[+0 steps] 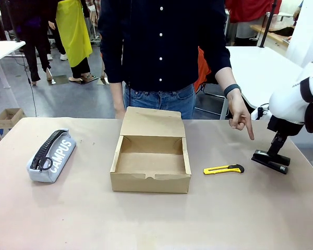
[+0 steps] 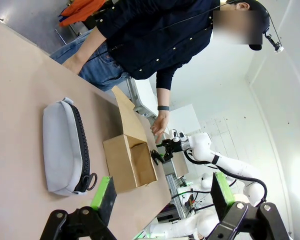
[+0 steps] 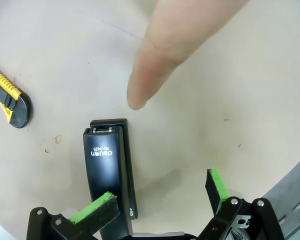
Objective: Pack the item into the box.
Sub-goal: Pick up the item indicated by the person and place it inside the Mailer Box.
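Stapler left on the table, outside the box
It is pointed at by a person's hand and hovered over by the right gripper, jaws spread; the left gripper is held apart too.

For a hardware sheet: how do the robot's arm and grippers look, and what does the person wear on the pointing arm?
The right arm is glossy white with black joint bands. The right gripper and left gripper are black, with green pads. The person's sleeve is dark navy, with a dark wristband.
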Controlling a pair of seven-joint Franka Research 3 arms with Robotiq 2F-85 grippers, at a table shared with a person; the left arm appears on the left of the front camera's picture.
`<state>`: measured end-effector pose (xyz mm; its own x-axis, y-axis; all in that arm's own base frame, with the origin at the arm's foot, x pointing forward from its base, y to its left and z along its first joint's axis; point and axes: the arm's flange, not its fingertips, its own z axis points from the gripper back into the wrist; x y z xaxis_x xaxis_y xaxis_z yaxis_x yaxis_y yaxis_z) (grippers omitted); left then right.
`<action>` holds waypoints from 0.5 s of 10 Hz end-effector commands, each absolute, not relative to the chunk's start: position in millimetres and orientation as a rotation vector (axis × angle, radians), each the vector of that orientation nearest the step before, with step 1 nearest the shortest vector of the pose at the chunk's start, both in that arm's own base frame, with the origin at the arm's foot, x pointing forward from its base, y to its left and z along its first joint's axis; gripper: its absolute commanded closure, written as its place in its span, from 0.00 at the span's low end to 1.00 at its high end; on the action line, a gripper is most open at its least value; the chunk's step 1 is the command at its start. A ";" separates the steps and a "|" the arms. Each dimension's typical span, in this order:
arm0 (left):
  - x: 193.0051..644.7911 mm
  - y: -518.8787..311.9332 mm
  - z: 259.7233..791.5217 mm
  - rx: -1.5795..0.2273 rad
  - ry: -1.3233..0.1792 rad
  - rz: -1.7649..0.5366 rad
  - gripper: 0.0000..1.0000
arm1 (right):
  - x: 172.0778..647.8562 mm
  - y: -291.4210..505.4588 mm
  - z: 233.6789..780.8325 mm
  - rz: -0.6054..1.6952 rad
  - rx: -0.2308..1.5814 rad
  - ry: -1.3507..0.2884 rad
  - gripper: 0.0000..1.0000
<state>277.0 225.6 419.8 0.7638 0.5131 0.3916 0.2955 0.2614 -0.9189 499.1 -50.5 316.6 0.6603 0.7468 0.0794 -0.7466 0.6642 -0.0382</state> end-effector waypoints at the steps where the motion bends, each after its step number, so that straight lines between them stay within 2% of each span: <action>1: 276.9 224.8 421.3 -1.344 -0.773 0.154 0.00 | 496.2 -54.7 325.9 0.875 0.043 -0.108 0.00; 5: 276.9 224.8 421.3 -1.344 -0.773 0.154 0.00 | 494.1 -44.3 322.3 0.894 0.120 -0.078 0.00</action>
